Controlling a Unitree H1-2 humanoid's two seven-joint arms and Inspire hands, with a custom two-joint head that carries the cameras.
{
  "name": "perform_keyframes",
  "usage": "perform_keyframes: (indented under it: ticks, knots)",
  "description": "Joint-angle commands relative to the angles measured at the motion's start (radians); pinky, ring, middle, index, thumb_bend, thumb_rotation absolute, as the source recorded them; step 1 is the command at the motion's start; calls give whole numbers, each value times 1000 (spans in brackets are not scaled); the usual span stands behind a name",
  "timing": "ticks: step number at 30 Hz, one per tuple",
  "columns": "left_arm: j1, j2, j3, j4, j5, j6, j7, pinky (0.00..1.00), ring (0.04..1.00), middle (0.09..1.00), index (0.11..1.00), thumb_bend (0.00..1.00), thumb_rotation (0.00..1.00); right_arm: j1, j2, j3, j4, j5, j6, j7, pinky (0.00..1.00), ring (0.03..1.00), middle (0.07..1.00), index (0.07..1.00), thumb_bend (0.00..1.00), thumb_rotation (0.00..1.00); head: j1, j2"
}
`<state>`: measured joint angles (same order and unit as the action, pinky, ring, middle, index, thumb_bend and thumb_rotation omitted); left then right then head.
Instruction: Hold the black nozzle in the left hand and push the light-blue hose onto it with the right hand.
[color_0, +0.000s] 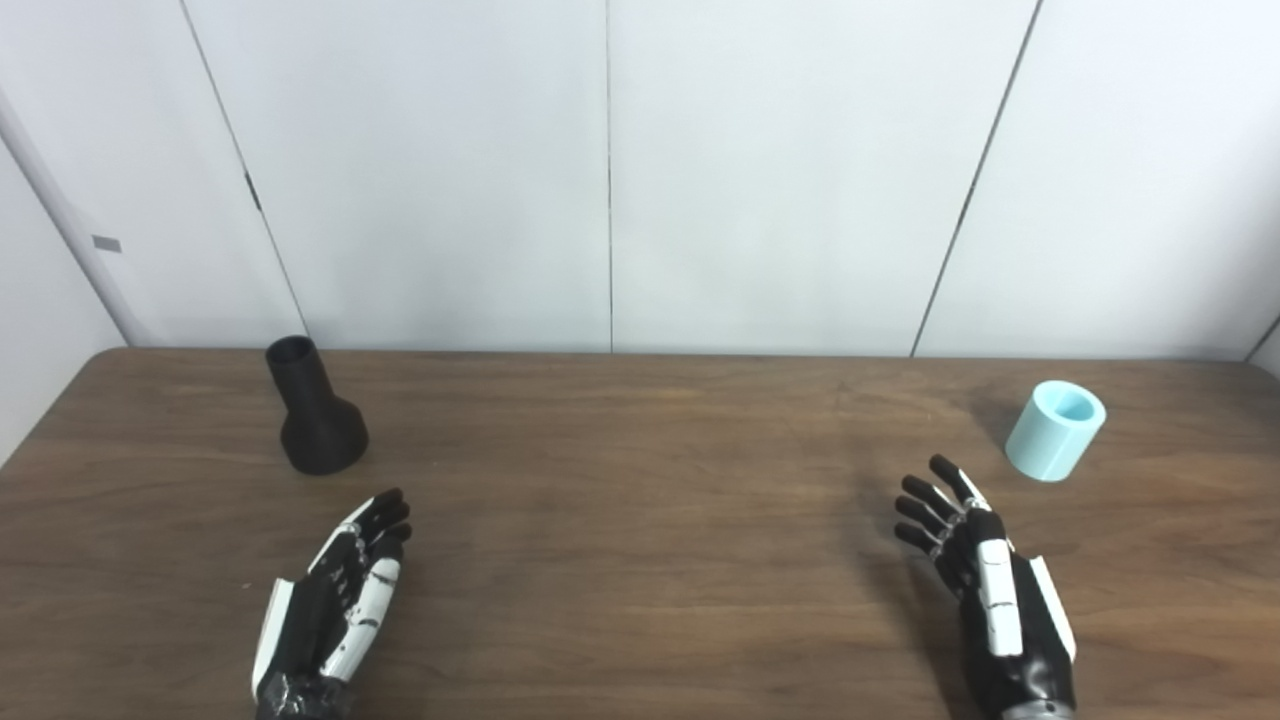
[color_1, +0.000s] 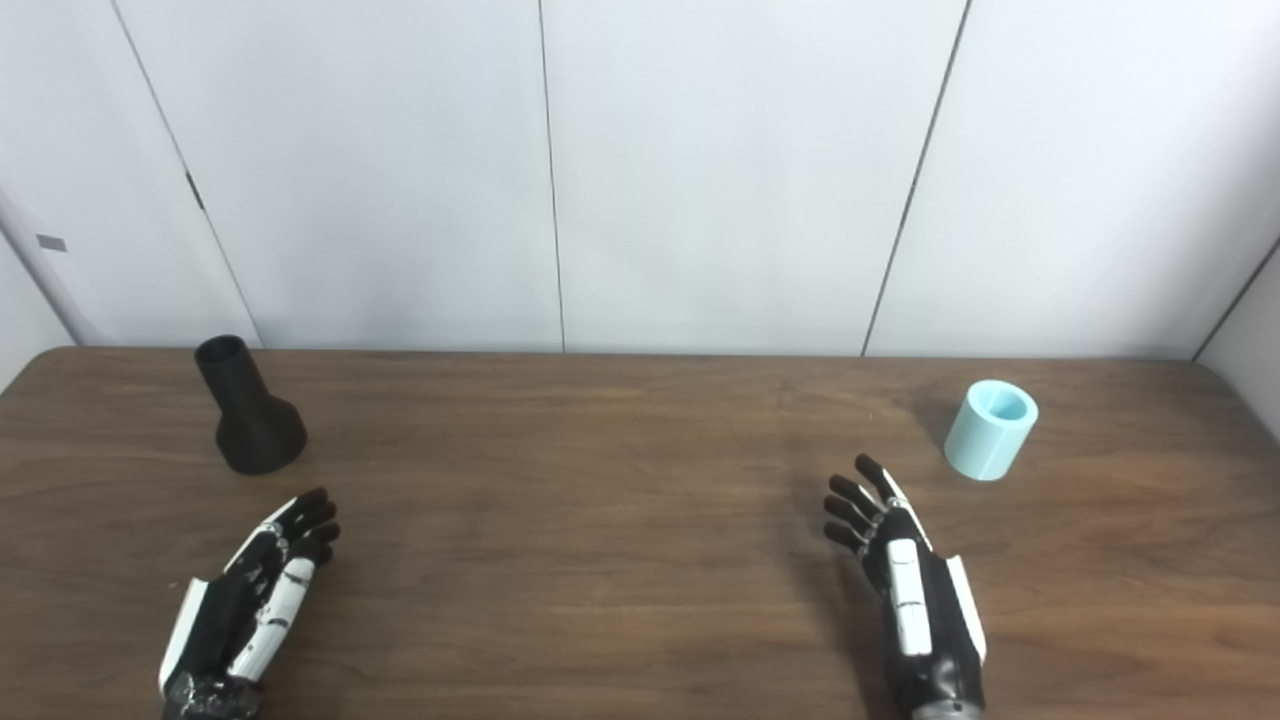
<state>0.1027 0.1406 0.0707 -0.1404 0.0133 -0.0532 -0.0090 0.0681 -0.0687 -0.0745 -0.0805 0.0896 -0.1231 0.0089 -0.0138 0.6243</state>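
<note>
1. Work surface: a dark wood-grain table (color_0: 640, 480) fills the lower half of the frame. Behind it stands a white panelled wall (color_0: 800, 170) with thin vertical seams.
2. Black nozzle (color_0: 315, 420): located at the left of the frame, near the table's far edge. It stands on its wide flared base, with the narrow open neck at the top, leaning toward the upper left. Nothing touches it.
3. Light-blue hose (color_0: 1055, 430): a short cylindrical piece at the right of the frame, also toward the far edge. Its open end faces up and slightly right. It rests on the table, free of any contact.
4. Left hand (color_0: 335, 600): positioned at the lower left, below and slightly right of the nozzle and apart from it. The fingers are extended and loosely together, pointing toward the upper right. The hand holds nothing.
5. Right hand (color_0: 985, 580): positioned at the lower right, below and left of the hose, close to it without contact. The fingers (color_0: 930, 500) are spread and point toward the upper left. The hand holds nothing.
6. The nozzle and the hose lie well apart, on opposite sides of the table.
</note>
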Motion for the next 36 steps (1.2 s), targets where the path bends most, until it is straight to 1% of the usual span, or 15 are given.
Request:
perform_keyframes:
  ticks: [1, 6, 9, 12, 17, 19, 22, 24, 27, 30, 31, 33, 35, 36]
  knots:
    - [15, -6, -13, 33, 3, 3, -10, 829, 837, 851, 849, 294, 588, 22, 5, 3, 38, 3, -8, 7, 756, 810, 828, 893, 484, 1000, -1, 1]
    - [16, -8, -13, 32, 3, -2, -8, 821, 822, 845, 848, 292, 579, 21, 5, 2, 39, 9, -6, 9, 741, 799, 827, 892, 488, 1000, -4, 3]
    - [19, -7, -15, 21, 6, 14, -9, 828, 828, 849, 853, 291, 592, 21, 6, 2, 38, 5, -4, 6, 729, 790, 819, 887, 493, 1000, -4, 4]
    - [19, -3, -16, 26, 4, 3, -14, 839, 830, 850, 857, 288, 608, 23, 6, 3, 33, 3, 1, 5, 712, 782, 816, 887, 490, 1000, -4, 3]
    - [18, -2, -15, 35, 4, -6, -14, 823, 820, 845, 855, 296, 611, 27, 5, 5, 23, -4, 9, 3, 693, 774, 814, 890, 493, 1000, -4, 3]
    - [18, 0, -15, 43, -2, -22, -18, 825, 822, 848, 859, 293, 615, 27, 7, 5, 21, -2, 10, 4, 683, 768, 811, 886, 489, 1000, -3, 3]
    - [17, -3, -15, 43, -3, -15, -17, 834, 818, 842, 855, 302, 625, 28, 4, 5, 24, -2, 10, 6, 690, 772, 814, 892, 491, 1000, 2, -6]
    - [17, -3, -17, 47, 9, -21, -12, 830, 813, 838, 851, 297, 627, 26, 3, 5, 29, -3, 7, 6, 695, 773, 812, 890, 491, 1000, 11, -11]
    - [17, -3, -20, 55, 17, -30, -10, 797, 808, 836, 849, 318, 650, 24, 2, 1, 41, 4, -3, 9, 691, 771, 812, 891, 493, 1000, 43, -29]
    - [18, -4, -25, 63, 14, -31, -15, 796, 820, 843, 852, 331, 660, 21, -5, -1, 59, 7, -17, 13, 676, 770, 814, 891, 491, 1000, 68, -43]
    - [19, -6, -27, 66, 11, -31, -17, 797, 822, 844, 853, 334, 660, 21, -8, -3, 65, 8, -21, 16, 674, 770, 814, 891, 490, 1000, 86, -55]
    - [21, -10, -32, 68, 10, -28, -16, 791, 825, 852, 860, 347, 628, 23, -13, -4, 72, 13, -25, 20, 661, 779, 819, 896, 471, 1000, 100, -64]
    - [25, -15, -40, 57, 29, -12, -8, 787, 825, 857, 864, 341, 612, 24, -20, -6, 78, 26, -29, 32, 666, 793, 828, 904, 459, 1000, 124, -82]
    - [26, -17, -43, 53, 38, -7, -4, 786, 824, 858, 863, 336, 610, 24, -23, -6, 81, 30, -31, 36, 671, 799, 830, 909, 462, 1000, 127, -83]
